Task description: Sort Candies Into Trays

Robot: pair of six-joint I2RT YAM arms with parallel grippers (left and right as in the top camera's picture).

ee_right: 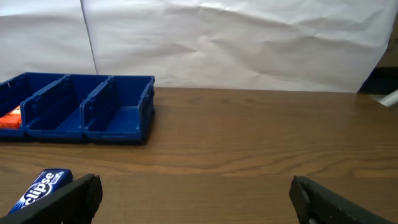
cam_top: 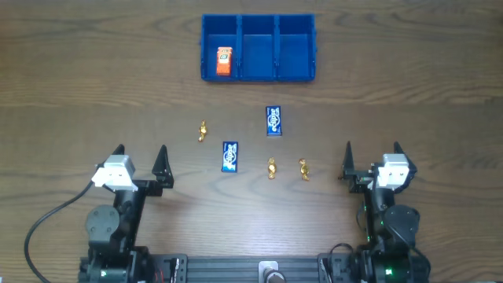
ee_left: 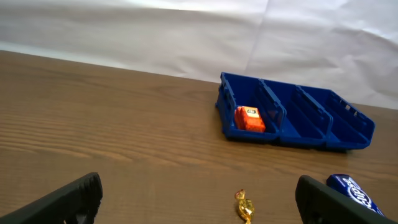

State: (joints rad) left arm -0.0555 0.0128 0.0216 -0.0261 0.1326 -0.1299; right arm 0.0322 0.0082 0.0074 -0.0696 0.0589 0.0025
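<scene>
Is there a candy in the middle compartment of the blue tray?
No, the orange candy lies in the left compartment of the blue tray; the middle one is bare.

I am 2 black arms [cam_top: 118,224] on a black rail [cam_top: 236,267] at 6 o'clock. My left gripper [cam_top: 141,153] and right gripper [cam_top: 372,151] each carry 2 dark pointed fingers [cam_top: 163,161] and a white camera block [cam_top: 115,170]. A black cable [cam_top: 30,236] loops out at 8 o'clock, and green lights [cam_top: 388,273] glow at my bases.
</scene>
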